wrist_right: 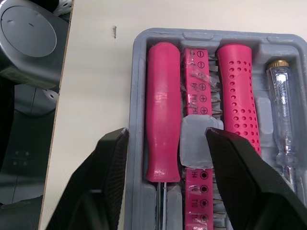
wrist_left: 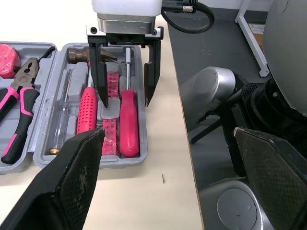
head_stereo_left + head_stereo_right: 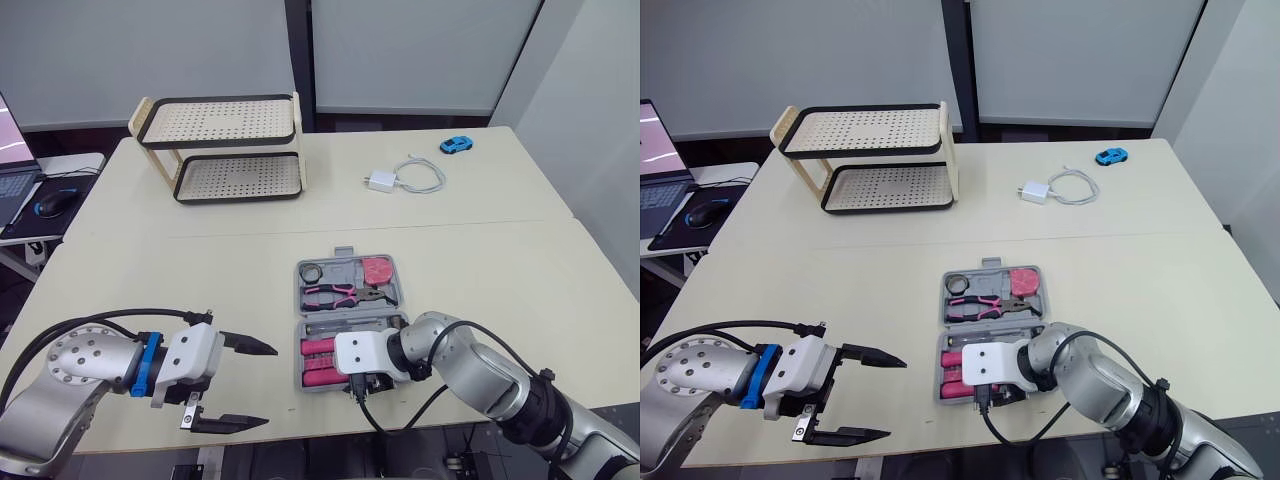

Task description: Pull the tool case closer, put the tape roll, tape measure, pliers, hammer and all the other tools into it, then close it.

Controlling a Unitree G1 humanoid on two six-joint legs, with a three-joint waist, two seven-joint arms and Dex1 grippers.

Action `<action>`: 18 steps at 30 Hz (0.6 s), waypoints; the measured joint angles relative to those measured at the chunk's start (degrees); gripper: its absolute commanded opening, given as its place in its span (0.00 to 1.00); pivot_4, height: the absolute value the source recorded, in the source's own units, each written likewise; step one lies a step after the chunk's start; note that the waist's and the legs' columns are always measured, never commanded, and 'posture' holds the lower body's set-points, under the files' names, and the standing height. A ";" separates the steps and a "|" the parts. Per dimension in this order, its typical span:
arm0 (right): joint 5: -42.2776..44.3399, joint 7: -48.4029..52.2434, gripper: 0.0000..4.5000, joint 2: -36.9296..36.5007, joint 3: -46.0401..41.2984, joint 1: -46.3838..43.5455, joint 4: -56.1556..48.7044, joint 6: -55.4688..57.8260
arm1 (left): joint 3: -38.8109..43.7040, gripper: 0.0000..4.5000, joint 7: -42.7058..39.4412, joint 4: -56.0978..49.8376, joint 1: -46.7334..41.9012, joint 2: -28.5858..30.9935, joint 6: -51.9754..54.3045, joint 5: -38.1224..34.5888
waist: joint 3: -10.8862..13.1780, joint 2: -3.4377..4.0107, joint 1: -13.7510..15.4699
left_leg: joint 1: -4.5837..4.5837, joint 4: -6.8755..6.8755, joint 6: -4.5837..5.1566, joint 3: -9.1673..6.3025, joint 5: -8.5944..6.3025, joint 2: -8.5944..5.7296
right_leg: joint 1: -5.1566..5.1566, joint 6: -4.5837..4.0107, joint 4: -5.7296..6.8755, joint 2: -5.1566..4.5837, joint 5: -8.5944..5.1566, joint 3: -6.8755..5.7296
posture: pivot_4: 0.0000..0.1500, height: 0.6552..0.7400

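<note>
1. The left jaws hang over the desk (image 3: 200, 280) near its front edge, left of the case. They are wide apart and hold nothing.
2. The right jaws are apart too, one on each side of a pink screwdriver (image 1: 163, 110). They grip nothing.
3. The tool case (image 3: 300, 292) lies close and open, with the hammer (image 2: 84, 54) and pliers (image 3: 340, 294) inside.
4. I see no loose tools, so likely only closing is left.
5. A rack (image 3: 225, 150) stands far back.

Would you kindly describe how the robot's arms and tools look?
The left arm and right arm are silver-grey with rounded joints and black cables. The left tool and right tool each have a white boxy body and two tapered black fingers; a blue ring sits behind the left's.
</note>
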 measured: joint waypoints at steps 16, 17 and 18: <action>2.08 -0.15 0.58 -0.71 -0.49 0.00 0.00 -0.25 | -0.03 1.00 -0.02 0.05 -0.32 0.00 0.00 0.01 | 0.00 0.00 0.00 | 0.00 0.00 0.00 -0.01 0.00 0.00 | 0.00 0.00 0.00 0.00 0.00 0.00 | 1.00 1.00; 2.13 -0.17 0.55 -0.85 -0.49 0.00 0.00 -0.28 | -0.03 1.00 -0.02 0.05 -0.33 0.00 0.00 0.01 | 0.00 0.00 0.00 | 0.00 0.00 0.00 0.00 0.00 0.00 | 0.00 0.00 0.00 0.00 0.00 0.00 | 1.00 1.00; 2.18 -0.21 0.50 -0.95 -0.49 0.00 0.00 -0.31 | -0.03 1.00 -0.02 0.05 -0.34 0.00 0.00 0.01 | 0.00 0.00 0.00 | 0.00 0.00 0.00 0.00 0.00 0.00 | 0.00 0.00 0.00 0.00 0.00 0.00 | 1.00 1.00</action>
